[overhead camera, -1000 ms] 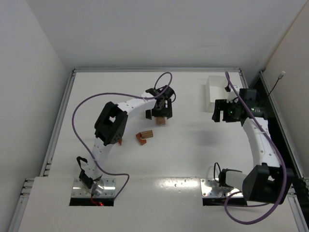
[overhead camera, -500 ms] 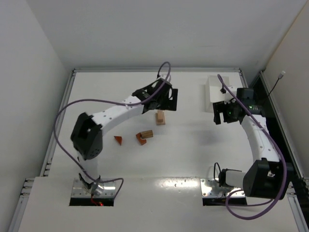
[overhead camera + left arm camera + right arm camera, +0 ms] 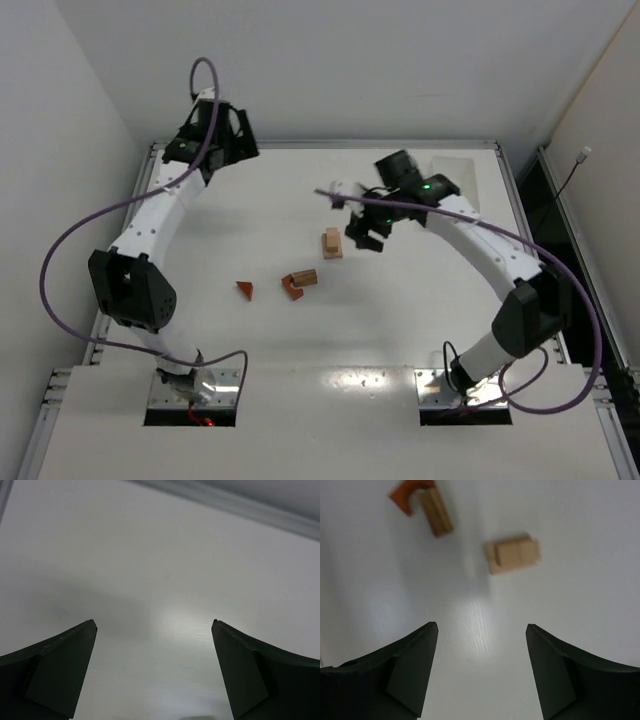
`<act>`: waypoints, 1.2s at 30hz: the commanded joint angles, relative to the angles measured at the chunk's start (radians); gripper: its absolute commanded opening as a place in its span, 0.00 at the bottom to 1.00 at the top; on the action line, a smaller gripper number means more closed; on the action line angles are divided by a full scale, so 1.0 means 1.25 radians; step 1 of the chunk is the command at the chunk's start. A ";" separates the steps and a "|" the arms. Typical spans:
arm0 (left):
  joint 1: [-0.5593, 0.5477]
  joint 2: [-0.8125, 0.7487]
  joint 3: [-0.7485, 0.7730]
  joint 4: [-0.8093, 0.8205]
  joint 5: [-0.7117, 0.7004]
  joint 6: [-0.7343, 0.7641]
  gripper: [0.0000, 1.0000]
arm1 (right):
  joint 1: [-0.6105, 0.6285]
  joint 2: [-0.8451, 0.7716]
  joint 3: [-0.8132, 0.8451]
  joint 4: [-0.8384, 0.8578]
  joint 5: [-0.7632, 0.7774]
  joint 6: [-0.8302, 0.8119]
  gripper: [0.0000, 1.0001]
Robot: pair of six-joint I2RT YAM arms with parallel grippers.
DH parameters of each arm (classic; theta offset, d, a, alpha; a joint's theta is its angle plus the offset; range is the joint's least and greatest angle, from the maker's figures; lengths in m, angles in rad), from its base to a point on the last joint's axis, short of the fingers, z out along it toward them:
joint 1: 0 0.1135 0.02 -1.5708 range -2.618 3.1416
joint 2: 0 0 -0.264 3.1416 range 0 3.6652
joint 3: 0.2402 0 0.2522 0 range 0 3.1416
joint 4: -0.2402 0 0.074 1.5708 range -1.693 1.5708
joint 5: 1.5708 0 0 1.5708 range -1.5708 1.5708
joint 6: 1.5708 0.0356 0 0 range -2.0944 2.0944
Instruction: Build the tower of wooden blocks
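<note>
A small stack of pale tan blocks [image 3: 332, 243] stands mid-table, a smaller tan piece lying on a wider one; it also shows in the right wrist view [image 3: 512, 555]. A reddish-brown arch [image 3: 291, 289] lies with a tan bar [image 3: 304, 277] against it nearer the front; both show in the right wrist view, the arch [image 3: 404, 494] and the bar [image 3: 436, 512]. A reddish wedge [image 3: 244, 288] lies to their left. My right gripper [image 3: 365, 237] is open and empty just right of the stack [image 3: 481, 627]. My left gripper [image 3: 236, 146] is open and empty at the far left back corner [image 3: 154, 625].
A white tray [image 3: 458, 168] sits at the back right, mostly hidden behind my right arm. A metal rail [image 3: 300, 145] runs along the table's far edge and shows in the left wrist view [image 3: 225, 502]. White walls close in on the left and the back.
My left arm has swung away from the tan stack to the far left back corner. My right arm has swung from the tray leftward to beside the stack. The blocks have not moved.
</note>
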 commanded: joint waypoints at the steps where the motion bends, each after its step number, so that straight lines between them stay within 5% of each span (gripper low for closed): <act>1: 0.162 -0.004 -0.044 -0.102 0.093 0.057 1.00 | 0.137 0.078 0.052 -0.054 -0.113 -0.123 0.68; 8: 0.424 -0.038 -0.138 -0.154 0.263 0.099 1.00 | 0.223 0.350 0.238 -0.108 -0.193 -0.133 0.60; 14: 0.576 -0.010 -0.208 -0.169 0.415 0.163 1.00 | 0.260 0.452 0.296 -0.077 -0.193 -0.104 0.58; 36: 0.624 0.065 -0.208 -0.177 0.372 0.180 1.00 | 0.309 0.547 0.218 0.086 -0.017 -0.071 0.54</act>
